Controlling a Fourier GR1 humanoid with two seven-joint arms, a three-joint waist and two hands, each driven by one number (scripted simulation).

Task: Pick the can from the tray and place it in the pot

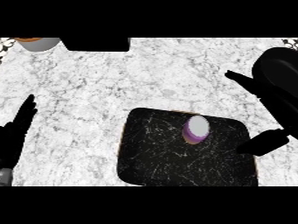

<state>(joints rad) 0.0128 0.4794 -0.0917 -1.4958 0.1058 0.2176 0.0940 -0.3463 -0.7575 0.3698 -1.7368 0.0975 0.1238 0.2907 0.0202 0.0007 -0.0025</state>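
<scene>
A purple can (196, 129) with a pale top stands upright on the black tray (164, 162), near the tray's far right part. At the counter's far right sits the black pot (285, 65). My right hand (288, 114) is open, just right of the tray and in front of the pot, with its fingers (244, 82) stretched toward the far left and its thumb (265, 143) over the tray's right edge. It does not touch the can. My left hand (8, 139) rests open at the left edge, fingers up.
A grey bowl (39, 43) with an orange rim stands at the far left, beside a black block (97, 44) at the back edge. White marble counter (93, 92) spreads between my left hand and the tray.
</scene>
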